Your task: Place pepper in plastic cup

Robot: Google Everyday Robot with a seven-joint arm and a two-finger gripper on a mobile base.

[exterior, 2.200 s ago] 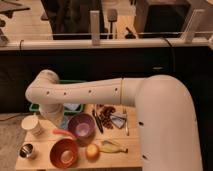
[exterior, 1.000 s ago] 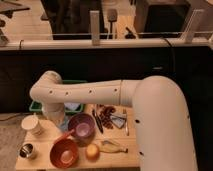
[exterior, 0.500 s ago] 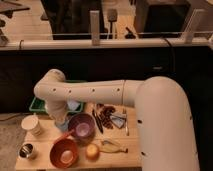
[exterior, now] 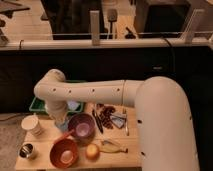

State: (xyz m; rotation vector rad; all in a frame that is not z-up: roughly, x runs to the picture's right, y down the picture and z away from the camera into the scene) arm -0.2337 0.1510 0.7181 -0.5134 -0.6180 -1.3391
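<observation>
The cream-white plastic cup (exterior: 32, 125) stands at the left of the wooden table (exterior: 125, 157). Dark red pepper-like pieces (exterior: 105, 116) lie at the back middle of the table. My cream arm reaches in from the right, bends at the upper left and drops down. My gripper (exterior: 61, 124) hangs low between the plastic cup and a purple bowl (exterior: 82, 126), just right of the cup. The wrist hides most of it, and I cannot tell whether it holds anything.
A small shiny metal cup (exterior: 27, 151) stands at the front left. A red bowl (exterior: 63, 153), a round yellow fruit (exterior: 92, 151) and a yellowish item (exterior: 113, 146) lie along the front. A green tray (exterior: 36, 106) sits at the back left, with black tongs (exterior: 96, 122) and a packet (exterior: 119, 120) in the middle.
The arm's bend and wrist have shifted slightly to the right, toward the purple bowl. The red pepper, now between the red and purple bowls, has moved and turned; the other objects on the table have not moved.
</observation>
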